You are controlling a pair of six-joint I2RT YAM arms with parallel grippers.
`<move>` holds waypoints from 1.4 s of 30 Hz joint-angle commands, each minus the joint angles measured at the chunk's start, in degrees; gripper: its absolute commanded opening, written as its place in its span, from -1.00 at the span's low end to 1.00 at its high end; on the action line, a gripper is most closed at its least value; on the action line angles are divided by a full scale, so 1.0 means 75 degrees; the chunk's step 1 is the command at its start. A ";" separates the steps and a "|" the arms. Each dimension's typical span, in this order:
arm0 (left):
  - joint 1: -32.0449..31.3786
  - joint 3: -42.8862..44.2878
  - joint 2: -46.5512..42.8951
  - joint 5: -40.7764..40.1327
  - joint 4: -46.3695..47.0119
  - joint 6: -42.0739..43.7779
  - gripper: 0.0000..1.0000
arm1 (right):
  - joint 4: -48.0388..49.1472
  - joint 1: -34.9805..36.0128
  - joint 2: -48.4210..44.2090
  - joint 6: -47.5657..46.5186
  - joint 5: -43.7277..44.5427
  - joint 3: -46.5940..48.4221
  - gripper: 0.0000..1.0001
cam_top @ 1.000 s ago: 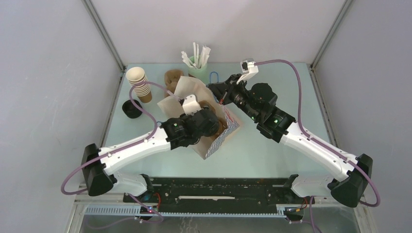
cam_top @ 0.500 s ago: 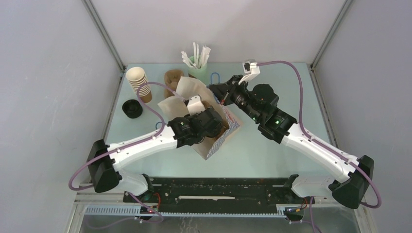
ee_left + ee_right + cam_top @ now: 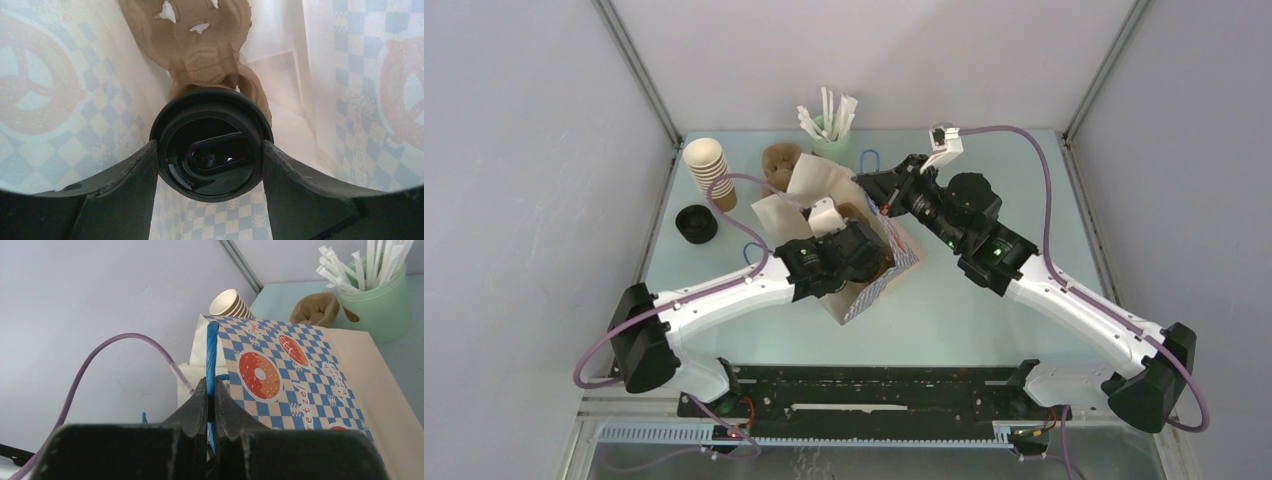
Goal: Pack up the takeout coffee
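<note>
The left gripper (image 3: 210, 150) is clamped on the takeout coffee (image 3: 211, 172), one finger at 9 o'clock of it and one at 3 o'clock, and holds it inside the checked paper bag (image 3: 876, 287) near the middle of the table (image 3: 984, 320). The right gripper (image 3: 211, 401), at 2 o'clock of the bag's mouth, is pinched tight on the blue handle (image 3: 212, 347).

The step in hand looks like seating the coffee in the moulded brown cup carrier (image 3: 202, 55), which lies in the bag at 12 o'clock of the cup. It probably pays to lower the cup upright and straight, aim for a free socket, stay off the thin bag walls, and let go only once the base feels seated. The handle should be held taut so that the mouth stays wide.

From above the coffee shows only its round, glossy black top with a raised oval sip tab. The paper cup beneath is hidden.
</note>
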 commanded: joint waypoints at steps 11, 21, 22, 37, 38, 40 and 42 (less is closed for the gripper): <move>0.0063 -0.0396 -0.0451 -0.0130 0.0745 0.0535 -0.87 | 0.0281 -0.1201 -0.0609 0.1312 -0.1737 -0.0635 -1.00; 0.0285 -0.0671 -0.0712 -0.0011 0.0954 0.1006 -0.91 | -0.1377 -0.1552 -0.0541 0.0829 -0.2313 0.0131 -0.90; 0.0324 -0.0709 -0.0716 0.0025 0.0971 0.0999 -0.92 | -0.1723 -0.1523 -0.0511 0.0622 -0.2184 0.0303 -0.86; 0.0368 -0.0629 -0.0432 0.0264 0.0944 0.0904 -0.94 | -0.6062 0.0067 0.0393 -0.3231 0.0882 0.2611 0.26; 0.0368 -0.0618 -0.0412 0.0269 0.0944 0.0904 -0.93 | -0.6025 0.0123 0.0376 -0.3314 0.0782 0.2566 0.28; 0.0374 -0.0575 -0.0378 0.0255 0.0908 0.0898 -0.93 | -0.5849 0.0299 0.0298 -0.3513 0.0692 0.2379 0.32; 0.0388 -0.0597 -0.0426 0.0195 0.0886 0.0882 -0.93 | -0.5688 0.0379 0.0257 -0.3710 0.0354 0.2265 0.34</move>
